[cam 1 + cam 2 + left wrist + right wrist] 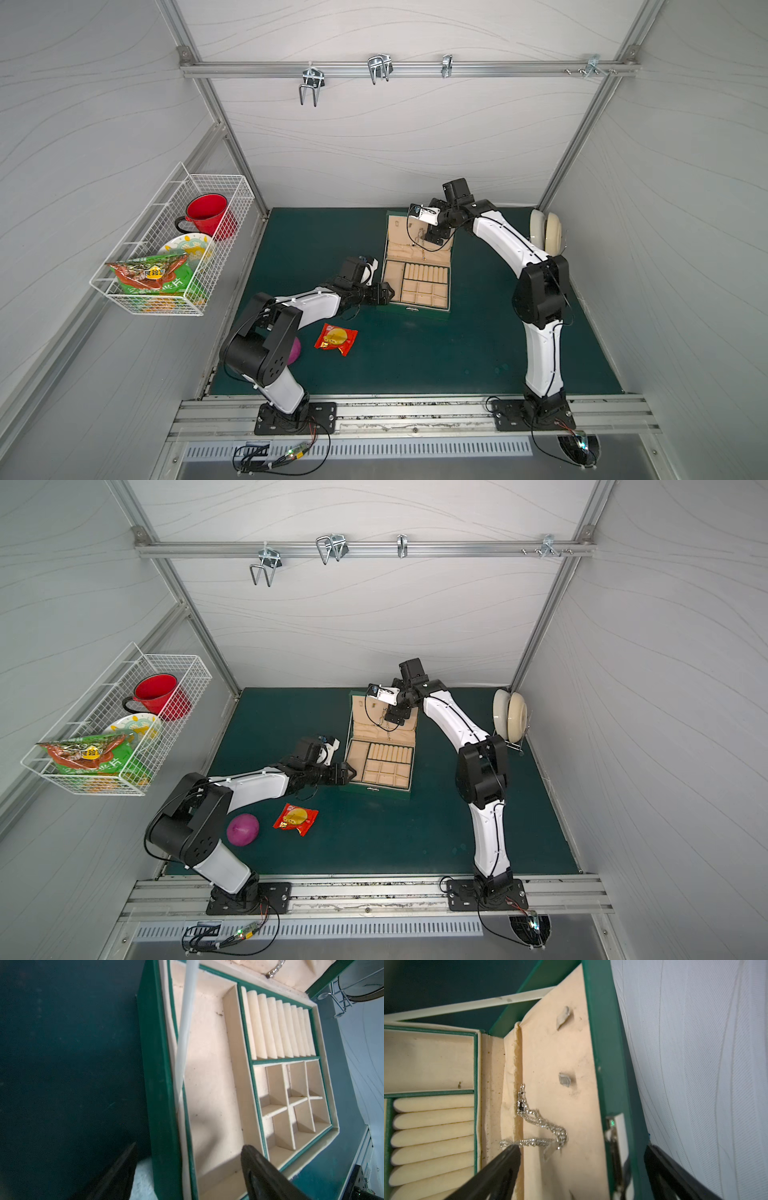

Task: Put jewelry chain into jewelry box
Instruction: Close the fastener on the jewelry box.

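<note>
Box [411,312] open on surface [415,357]. Chain [542,1126] draped on lid [560,1053] lining. Right tool [581,1147] open beside chain. Left tool [191,1145] open, straddling box wall.

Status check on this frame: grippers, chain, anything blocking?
Left gripper open, straddling jewelry box side wall. Right gripper open over lid, holding nothing. Jewelry chain loose on lid lining, draped across pocket edge. Nothing blocking it.

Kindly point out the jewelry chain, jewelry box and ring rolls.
jewelry chain [560,1135], right wrist view, bunched links.
jewelry box [432,314], a top view, front wall.
ring rolls [281,1030], left wrist view, middle roll.
</note>
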Robot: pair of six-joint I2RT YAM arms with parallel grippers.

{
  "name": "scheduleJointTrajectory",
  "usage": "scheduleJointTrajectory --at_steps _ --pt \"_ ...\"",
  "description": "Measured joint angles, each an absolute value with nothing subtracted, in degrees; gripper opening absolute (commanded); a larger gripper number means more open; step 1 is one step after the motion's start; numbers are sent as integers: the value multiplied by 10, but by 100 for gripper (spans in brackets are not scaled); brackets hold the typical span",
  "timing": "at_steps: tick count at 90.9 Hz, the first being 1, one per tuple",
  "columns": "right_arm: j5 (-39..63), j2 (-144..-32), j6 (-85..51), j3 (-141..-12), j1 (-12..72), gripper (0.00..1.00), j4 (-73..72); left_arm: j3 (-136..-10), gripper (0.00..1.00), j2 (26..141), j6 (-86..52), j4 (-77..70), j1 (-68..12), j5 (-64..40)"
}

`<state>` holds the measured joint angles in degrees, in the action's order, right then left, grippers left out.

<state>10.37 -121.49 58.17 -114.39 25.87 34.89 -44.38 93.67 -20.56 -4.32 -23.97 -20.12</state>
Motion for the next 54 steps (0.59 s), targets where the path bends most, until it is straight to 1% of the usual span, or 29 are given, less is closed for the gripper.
scheduleJointTrajectory --at_steps 11,17,22,34,54 --pt "96 -1222 591 -1160 259 65 353 -438 81 936 -206 -41 -243 -201" --pt "93 -1225 593 -1166 260 57 354 -436 81 934 -206 -41 -244 -201" --pt "92 -1227 595 -1169 260 51 357 -434 80 932 -206 -41 -246 -201" --pt "94 -1227 602 -1178 260 42 368 -433 79 929 -208 -41 -252 -202" --pt "91 -1227 603 -1197 267 36 404 -427 77 918 -215 -41 -272 -192"
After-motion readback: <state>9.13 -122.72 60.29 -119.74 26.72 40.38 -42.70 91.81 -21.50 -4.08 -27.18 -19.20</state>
